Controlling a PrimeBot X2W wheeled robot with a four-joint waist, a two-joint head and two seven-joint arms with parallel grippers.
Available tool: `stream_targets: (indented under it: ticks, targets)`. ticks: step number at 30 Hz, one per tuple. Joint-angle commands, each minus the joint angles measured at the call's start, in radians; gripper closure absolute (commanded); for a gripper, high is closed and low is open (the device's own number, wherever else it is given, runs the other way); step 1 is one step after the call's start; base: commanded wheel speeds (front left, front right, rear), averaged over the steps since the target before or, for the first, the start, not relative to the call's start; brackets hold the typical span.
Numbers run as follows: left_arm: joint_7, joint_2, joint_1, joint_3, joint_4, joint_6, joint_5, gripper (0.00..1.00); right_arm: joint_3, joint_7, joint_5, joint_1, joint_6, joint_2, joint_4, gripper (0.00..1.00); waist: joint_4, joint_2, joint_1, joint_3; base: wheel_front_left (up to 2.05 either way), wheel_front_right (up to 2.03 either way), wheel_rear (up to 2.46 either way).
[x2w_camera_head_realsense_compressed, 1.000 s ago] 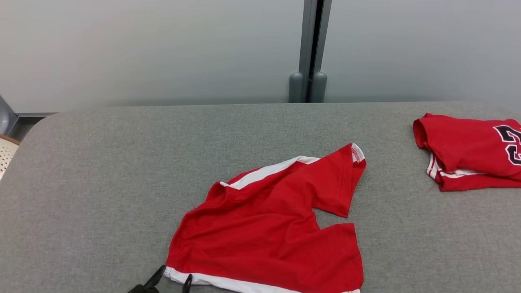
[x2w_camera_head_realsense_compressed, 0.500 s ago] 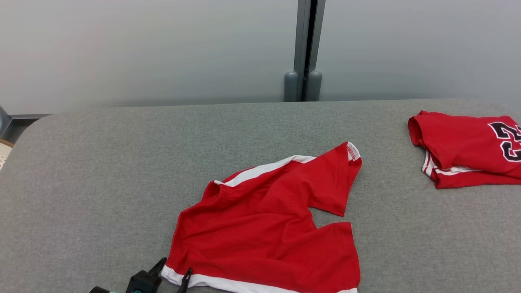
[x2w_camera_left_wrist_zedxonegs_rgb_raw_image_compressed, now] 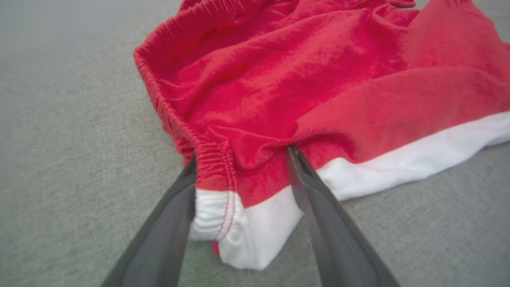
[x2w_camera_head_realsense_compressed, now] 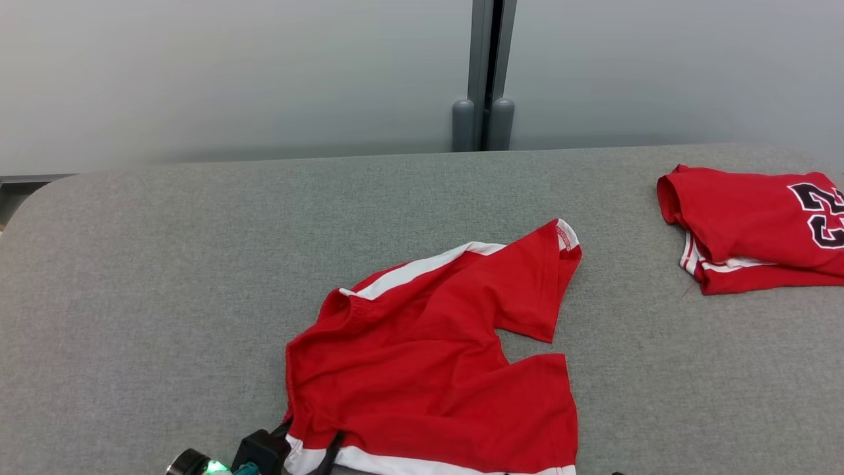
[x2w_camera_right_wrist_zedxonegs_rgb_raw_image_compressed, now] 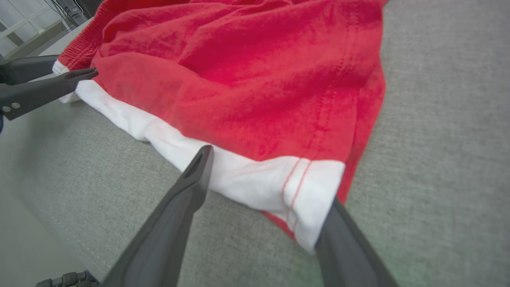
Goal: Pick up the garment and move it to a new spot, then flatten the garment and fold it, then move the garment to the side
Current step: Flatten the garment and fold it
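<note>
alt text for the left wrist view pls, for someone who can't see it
The left gripper, open, straddles the elastic-gathered corner of a crumpled red fabric garment with a white band; its two long dark fingers sit either side of the cloth. The garment lies on a grey woven surface.

Your left claw (x2w_camera_left_wrist_zedxonegs_rgb_raw_image_compressed: pixel 242 155) has two long fingers (x2w_camera_left_wrist_zedxonegs_rgb_raw_image_compressed: pixel 338 243), matte charcoal, flat-sided and tapering to thin tips. From the head camera you see its boxy black base (x2w_camera_head_realsense_compressed: pixel 262 452), with a round housing (x2w_camera_head_realsense_compressed: pixel 188 464) glowing green on one side and a small teal part (x2w_camera_head_realsense_compressed: pixel 245 469) next to it. Two small silver screws (x2w_camera_right_wrist_zedxonegs_rgb_raw_image_compressed: pixel 8 107) sit in the flank of one left finger. Your right claw (x2w_camera_right_wrist_zedxonegs_rgb_raw_image_compressed: pixel 270 175) has the same dark tapered pair, and a ribbed black piece (x2w_camera_right_wrist_zedxonegs_rgb_raw_image_compressed: pixel 65 279) shows near its root.
</note>
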Motion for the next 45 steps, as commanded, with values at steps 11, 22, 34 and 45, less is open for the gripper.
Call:
stream_targets:
  ticks: [11,22,34,45]
  targets:
    - [-0.001,0.025,-0.051,-0.091,0.026,-0.001,-0.126,1.0,0.033,-0.002,0.06,-0.07,0.0,-0.006,-0.019,1.0,0.0,0.0,-0.0001,0.003,0.0,0.0,0.0]
    - [-0.004,0.032,-0.09,0.02,-0.288,-0.001,-0.219,1.0,-0.046,-0.002,0.036,-0.137,0.0,-0.065,-0.288,1.0,0.003,0.0,-0.0001,0.026,0.0,0.0,0.0]
    - [-0.003,0.047,-0.478,0.038,-0.349,-0.001,-0.327,1.0,-0.034,-0.002,0.059,-0.564,0.0,-0.109,-0.255,1.0,-0.01,0.0,-0.0001,0.151,0.0,0.0,0.0]
    - [0.004,0.051,-1.101,-0.018,-0.155,-0.001,-0.447,1.0,-0.082,-0.002,0.207,-1.194,0.0,-0.071,0.035,1.0,-0.045,0.0,-0.0001,0.33,0.0,0.0,0.0]
